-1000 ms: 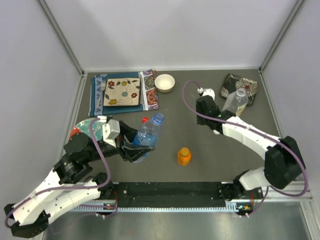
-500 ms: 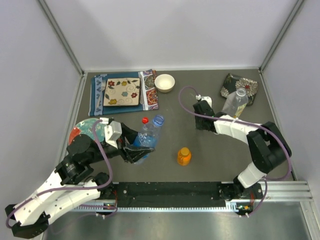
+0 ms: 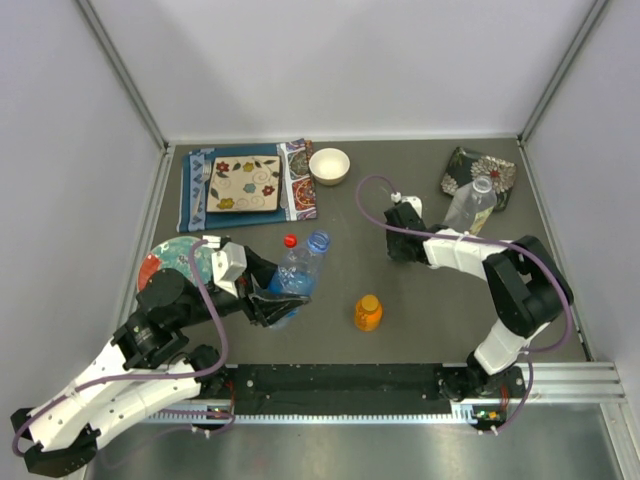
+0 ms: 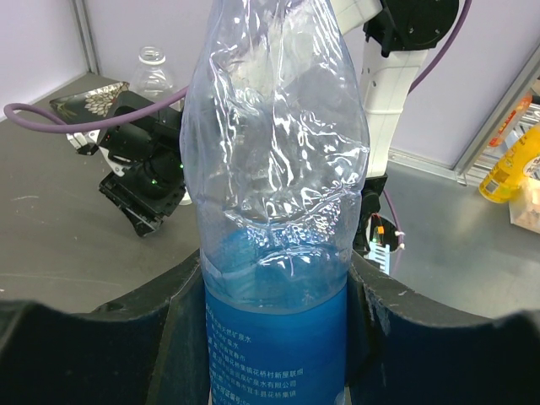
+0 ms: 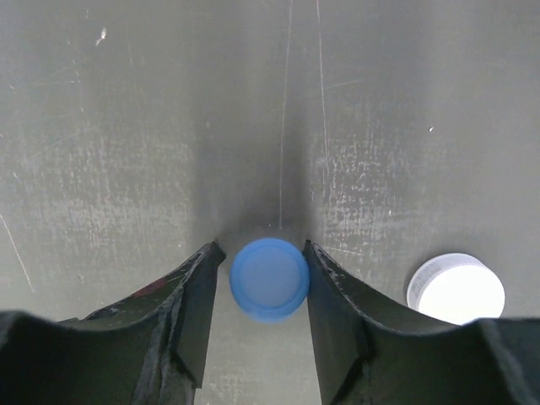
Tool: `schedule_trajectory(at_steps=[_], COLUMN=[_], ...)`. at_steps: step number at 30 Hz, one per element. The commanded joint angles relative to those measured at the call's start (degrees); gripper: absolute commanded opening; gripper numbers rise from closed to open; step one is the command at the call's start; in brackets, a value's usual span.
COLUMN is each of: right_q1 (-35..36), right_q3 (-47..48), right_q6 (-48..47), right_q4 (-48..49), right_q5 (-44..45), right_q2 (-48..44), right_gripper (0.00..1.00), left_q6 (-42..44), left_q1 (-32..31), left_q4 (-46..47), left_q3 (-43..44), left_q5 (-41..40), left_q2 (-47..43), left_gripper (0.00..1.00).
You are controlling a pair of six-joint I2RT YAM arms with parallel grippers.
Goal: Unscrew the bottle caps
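Blue cap (image 5: 269, 279): the step in hand is judged to be setting this cap down on the table (image 5: 126, 126), near the white cap (image 5: 456, 289) that already lies there.

Procedure, recommended:
1. Lower the right gripper (image 5: 264, 251) until the blue cap sits flat. The wrist view does not show whether the cap touches the table or hangs just above it.
2. Open only enough to free the cap, so neither finger sweeps toward the white cap.
3. Lift straight up, with no sideways drag, or the cap may tip or roll.

Jaw state, right: narrowly parted, one finger on each side of the blue cap. Both appear to touch its rim, but the jaws are opening, so the cap is judged to be being released.

Jaw state, left: the left gripper (image 4: 276, 278) is clamped on the blue-tinted bottle (image 4: 274, 211) at its labelled lower body, holding it tilted above the table with the neck pointing away from the arm. The thin wall above the label is crumpled, so do not add squeeze. In the top view the neck appears uncapped.

Remaining work, judged: the orange bottle (image 3: 368, 313) stands capped between the two arms.
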Motion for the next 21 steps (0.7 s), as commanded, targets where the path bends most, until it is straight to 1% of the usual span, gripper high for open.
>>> schedule_trajectory(at_steps=[1,3,10,13,16,17,19,21], right_q1=[-0.4,-0.4,-0.4,-0.4,-0.4,-0.4,-0.4,-0.2], right_q3=[-0.2,-0.4,-0.5,-0.1,3.1,5.5,8.9,14.3], right_q6=[1.7,1.9,2.0,2.8,3.6,3.8,3.5,2.8], right_q4=[0.2,0.0,-0.5,-1.3,-4.4,-5.3,-8.9,-11.3], right_q5=[-0.8,-0.8,-1.1,-1.5,-2.8,-3.2,-3.4,-2.9], right_q2=[0.8,0.2,-1.9,-3.5,-7.7,-10.2,-12.5,-15.8], right_gripper=[0.49,0.52,0.55,0.58,0.63,0.66,0.68,0.69], left_q6=[-0.5,-0.5,-0.5,-0.5,-0.4,-0.4,-0.4,-0.2], left_q1=[0.0,0.0,0.0,0.0,0.0,0.1,0.0,0.1], left_q4=[3.1,3.2,4.1,4.1,4.5,4.5,4.6,4.7], left_q3=[-0.1,-0.3,-0.6,-0.7,-0.8,-0.8,-0.7,-0.5], left_q5=[-0.5,-0.5,-0.1,-0.1,-0.3,-0.4,-0.4,-0.3], left_q2=[0.1,0.2,1.1,1.2,1.3,1.4,1.8,2.3], left_gripper=[0.45,0.45,0.45,0.46,0.46,0.46,0.46,0.46])
